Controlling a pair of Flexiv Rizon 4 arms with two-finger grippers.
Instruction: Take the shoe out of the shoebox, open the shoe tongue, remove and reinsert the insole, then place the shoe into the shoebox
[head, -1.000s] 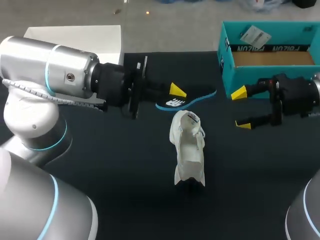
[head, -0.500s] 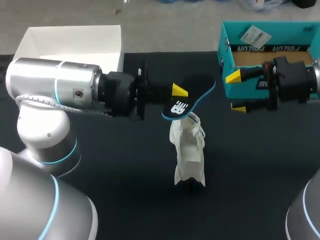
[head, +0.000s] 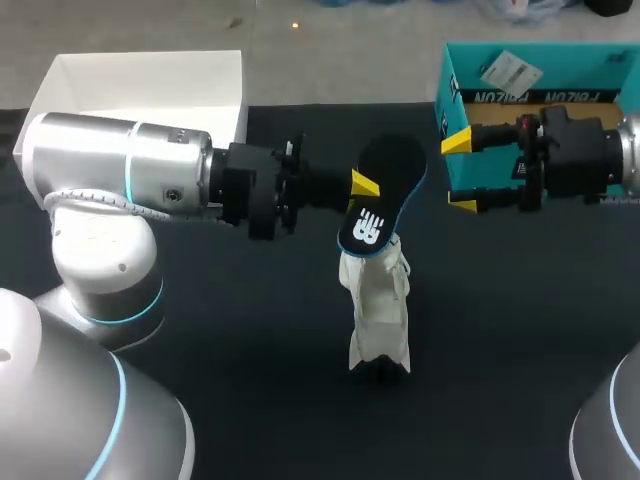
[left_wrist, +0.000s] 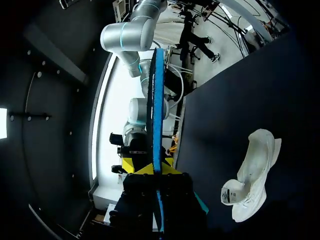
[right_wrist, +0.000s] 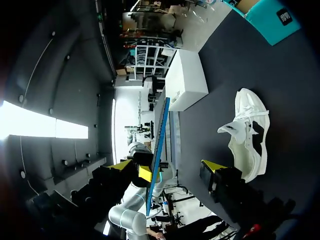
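Observation:
My left gripper (head: 362, 186) is shut on the black insole (head: 385, 198), which has a blue edge and is held off the table above the shoe's toe end. The white shoe (head: 378, 300) lies on the black table with its tongue pulled up. In the left wrist view the insole (left_wrist: 157, 100) shows edge-on, rising from between the yellow tips (left_wrist: 152, 169), with the shoe (left_wrist: 252, 175) off to one side. My right gripper (head: 458, 172) stands open in front of the teal shoebox (head: 455, 100), just right of the insole. From the right wrist, the insole (right_wrist: 160, 142) is ahead of the gripper (right_wrist: 170, 167) and the shoe (right_wrist: 247, 132) beside it.
A white box (head: 140, 85) stands at the back left behind my left arm and shows as the white box (right_wrist: 185, 82) in the right wrist view. The teal shoebox holds a paper tag (head: 510, 70) and brown cardboard.
My left gripper lowered the insole, turned it and carried it right, over the shoe. My right gripper rose and moved left to the shoebox front, its fingers narrowing slightly.

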